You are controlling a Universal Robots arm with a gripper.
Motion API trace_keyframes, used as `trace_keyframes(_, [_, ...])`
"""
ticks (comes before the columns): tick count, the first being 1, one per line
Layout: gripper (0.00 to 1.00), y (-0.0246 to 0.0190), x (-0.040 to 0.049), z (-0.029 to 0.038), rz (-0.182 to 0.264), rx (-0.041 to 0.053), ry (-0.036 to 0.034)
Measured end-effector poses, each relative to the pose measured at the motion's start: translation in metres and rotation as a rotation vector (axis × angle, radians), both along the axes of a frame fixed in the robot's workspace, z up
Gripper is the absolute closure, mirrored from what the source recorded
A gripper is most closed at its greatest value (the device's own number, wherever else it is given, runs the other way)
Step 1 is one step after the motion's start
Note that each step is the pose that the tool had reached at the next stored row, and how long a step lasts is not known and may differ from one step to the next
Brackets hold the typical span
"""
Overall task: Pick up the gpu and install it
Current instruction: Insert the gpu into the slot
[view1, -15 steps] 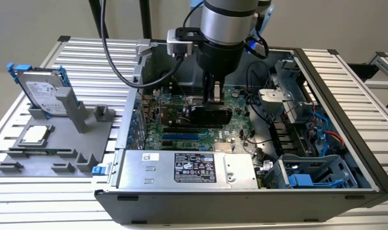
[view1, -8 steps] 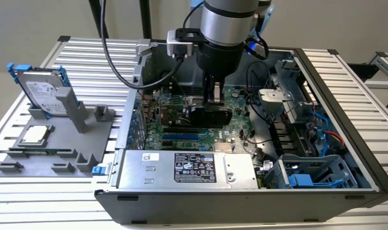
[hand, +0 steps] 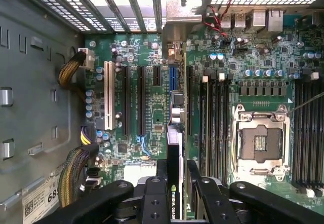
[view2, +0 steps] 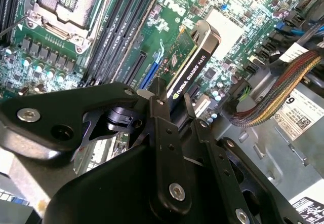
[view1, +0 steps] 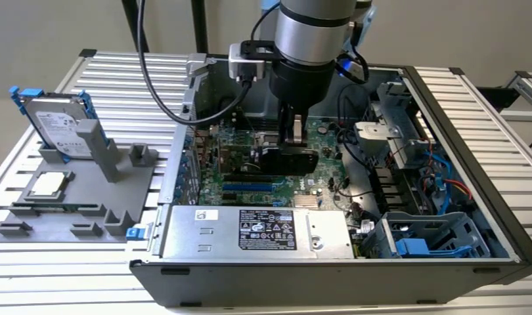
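My gripper (view1: 294,146) is low inside the open computer case, shut on the gpu (view1: 289,161). The card stands on edge, black cover on one side and green board on the other, over the motherboard (view1: 240,164). In the second wrist view the gpu (view2: 195,62) sticks out from between the gripper (view2: 174,100) fingers, beside a blue expansion slot (view2: 152,74). In the first wrist view the gpu (hand: 175,143) is edge-on in the gripper (hand: 176,169), lined up lengthwise with the expansion slots (hand: 172,79). Whether the card touches a slot I cannot tell.
A silver power supply (view1: 257,233) fills the case's near side, with a drive cage (view1: 433,239) on the exterior view's right. Braided cables (view2: 273,95) and an open CPU socket (hand: 260,143) flank the slots. Outside the case, a grey fixture (view1: 73,203) holds a hard drive (view1: 60,125) and a CPU chip (view1: 48,185).
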State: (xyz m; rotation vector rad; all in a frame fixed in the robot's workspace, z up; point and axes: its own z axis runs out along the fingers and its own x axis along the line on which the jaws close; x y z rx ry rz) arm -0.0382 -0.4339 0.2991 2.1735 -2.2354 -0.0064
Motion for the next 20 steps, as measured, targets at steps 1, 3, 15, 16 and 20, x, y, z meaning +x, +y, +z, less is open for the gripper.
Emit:
trace_keyframes(1, [1.0, -0.0008, 0.0, -0.0002, 0.0, -0.0002, 0.0002])
trace_keyframes(3, [1.0, -0.0022, 0.0, -0.0006, 0.0, -0.0007, 0.0006])
trace_keyframes(15, [1.0, -0.0096, -0.0038, -0.0046, -0.006, -0.0012, 0.0015])
trace_keyframes(16, [1.0, -0.0096, -0.0049, -0.0052, -0.01, -0.0012, 0.0014])
trace_keyframes(20, [1.0, -0.0096, -0.0076, -0.0076, -0.035, -0.0012, 0.0015])
